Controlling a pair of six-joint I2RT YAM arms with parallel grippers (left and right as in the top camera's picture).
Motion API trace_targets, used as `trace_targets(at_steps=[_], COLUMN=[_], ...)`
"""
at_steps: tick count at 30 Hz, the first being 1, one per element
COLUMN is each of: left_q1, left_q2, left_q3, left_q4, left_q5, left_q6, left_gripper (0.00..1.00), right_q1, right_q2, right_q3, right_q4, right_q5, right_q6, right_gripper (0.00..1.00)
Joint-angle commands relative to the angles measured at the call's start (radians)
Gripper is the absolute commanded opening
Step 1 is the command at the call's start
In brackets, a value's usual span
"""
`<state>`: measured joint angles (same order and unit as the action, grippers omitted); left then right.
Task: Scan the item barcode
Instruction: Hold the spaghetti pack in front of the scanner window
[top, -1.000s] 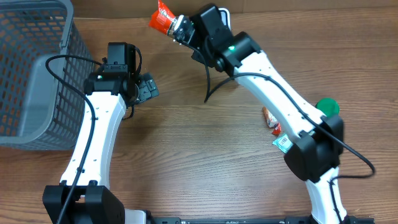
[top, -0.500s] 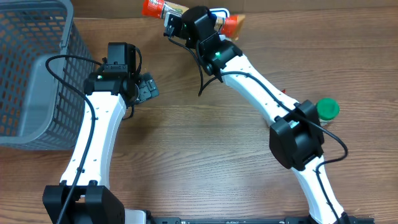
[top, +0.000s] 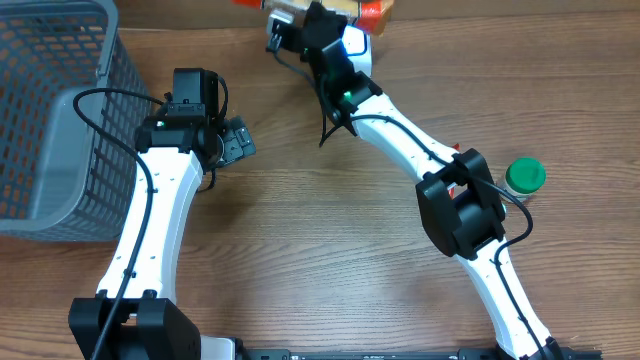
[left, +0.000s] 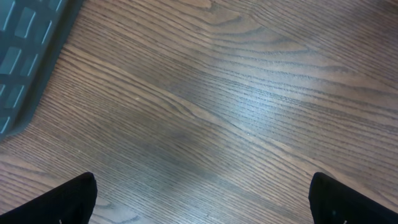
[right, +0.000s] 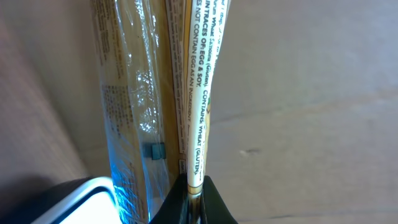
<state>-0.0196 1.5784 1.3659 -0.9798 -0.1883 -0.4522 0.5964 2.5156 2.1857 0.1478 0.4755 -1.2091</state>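
DESK: Overhead first. What am I looking at?

OPERATOR: My right arm, stretched to the far edge of the table (top: 330, 260). The right gripper (top: 288, 22) is pinched shut on the packet (top: 372, 12), whose orange end pokes out beside the wrist at the top of frame. The left gripper (top: 238, 140) waits near the grey basket (top: 60, 90) at the left edge, jaws spread wide, holding nothing. A green-capped tub (top: 524, 175) stands by the right edge, well apart from the work.

DESK: Left wrist?

OPERATOR: Bare wood between two black fingertips (left: 74, 199) set wide in the lower corners, and a corner of the basket at upper left. Nothing in that hand.

DESK: And the right wrist?

OPERATOR: The jaws clamp the packet's flat seam edge-on, clear film and allergen print running up from them. Low at the left, just beside the packet, sits a white-rimmed unit (right: 93, 193) with a blue glow, which I take for the scanner. I can't see a barcode from here.

DESK: So how do you finish the scan cleanly?

OPERATOR: As I judge it, the packet is at the reader but showing its edge. I'd roll the wrist slowly so a broad printed face turns to the blue light. I'd keep it close without touching and hold steady. The film looks glossy and limp, so a slight tilt should cut glare, and a firm pinch on the seam should stop it sagging.
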Motion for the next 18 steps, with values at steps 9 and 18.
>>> trace_targets(at_steps=[9,18], left_q1=[0.0,0.0], left_q2=[0.005,0.005], left_q3=[0.002,0.002], left_q4=[0.001,0.001], left_q5=[-0.01,-0.01], left_q6=[0.011,0.011], left_gripper=[1.0,1.0], right_q1=[-0.06,-0.059], right_q2=[0.103,0.122], right_q3=[0.043,0.043], right_q4=[0.295,0.277], right_q5=[-0.066,-0.112], right_q6=[-0.044,-0.052], right_gripper=[0.04,0.03])
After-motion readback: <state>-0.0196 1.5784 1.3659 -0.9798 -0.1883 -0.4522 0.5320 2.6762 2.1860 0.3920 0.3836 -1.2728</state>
